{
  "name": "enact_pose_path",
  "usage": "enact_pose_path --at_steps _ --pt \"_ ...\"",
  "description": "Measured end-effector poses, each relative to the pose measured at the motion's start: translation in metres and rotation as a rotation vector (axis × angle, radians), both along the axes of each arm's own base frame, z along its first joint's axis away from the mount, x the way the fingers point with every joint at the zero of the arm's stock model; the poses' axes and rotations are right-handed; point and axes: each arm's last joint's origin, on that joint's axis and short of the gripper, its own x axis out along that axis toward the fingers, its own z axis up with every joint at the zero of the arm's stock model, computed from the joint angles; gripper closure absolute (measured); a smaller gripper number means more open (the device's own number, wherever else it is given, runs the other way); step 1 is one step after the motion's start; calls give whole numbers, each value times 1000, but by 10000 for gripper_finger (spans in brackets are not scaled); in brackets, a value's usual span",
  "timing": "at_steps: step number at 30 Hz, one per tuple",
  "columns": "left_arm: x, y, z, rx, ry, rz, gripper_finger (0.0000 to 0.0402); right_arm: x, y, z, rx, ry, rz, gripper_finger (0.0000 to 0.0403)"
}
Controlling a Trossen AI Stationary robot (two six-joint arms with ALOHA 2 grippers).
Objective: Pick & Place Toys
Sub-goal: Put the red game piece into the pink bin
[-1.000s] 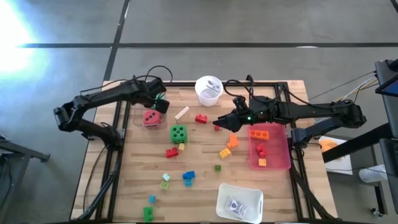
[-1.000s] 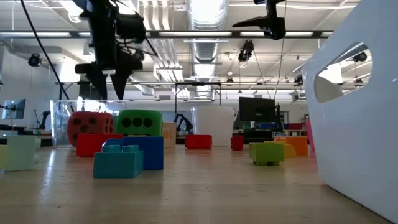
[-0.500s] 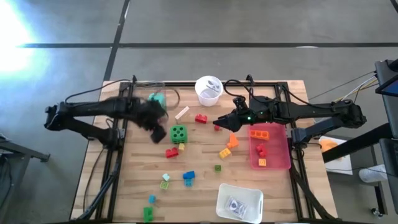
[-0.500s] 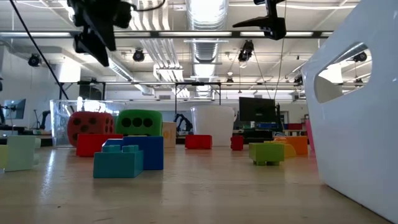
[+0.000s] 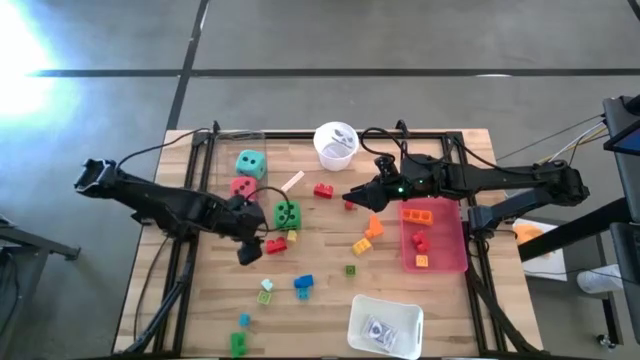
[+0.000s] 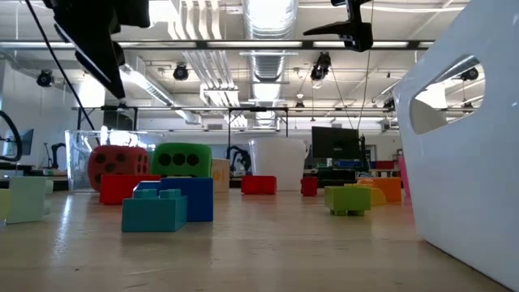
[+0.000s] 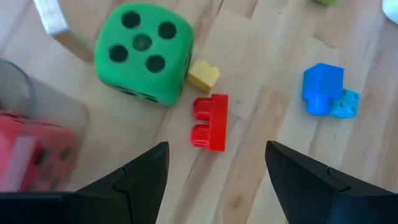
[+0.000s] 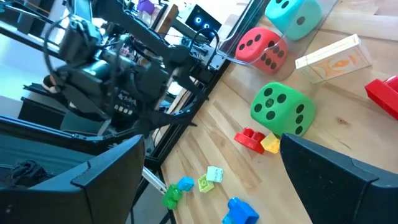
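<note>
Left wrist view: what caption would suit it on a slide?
Open left pincer poised above a red brick, beside a small yellow brick and a green die.

Setting: robotics lab or test hall. Wooden tabletop (image 5: 320, 300) sits on a black metal frame (image 5: 186, 250) over a bare grey concrete floor (image 5: 400, 60) with dark seam lines. The low view shows an open industrial ceiling with exposed ducts (image 6: 268, 61), strip lights (image 6: 146, 81) and hanging cameras (image 6: 349, 24). Monitors (image 6: 335, 146) stand on benches across the centre background.
</note>
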Motion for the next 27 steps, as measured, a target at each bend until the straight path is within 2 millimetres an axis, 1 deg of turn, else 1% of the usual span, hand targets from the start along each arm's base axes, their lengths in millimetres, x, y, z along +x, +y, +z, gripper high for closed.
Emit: enact_pose_path --at_steps 8,15,22,27 --pt "3 -6 -25 -65 -56 -24 132 0 0 0 0 0 0 41" --pt "4 -7 -41 -27 -81 -108 132 0 1 0 -8 0 8 41" --pt "16 -11 -67 6 -18 -149 132 0 1 0 -33 0 16 41" --pt "26 -14 -79 24 10 -172 132 0 1 0 -37 0 17 41"
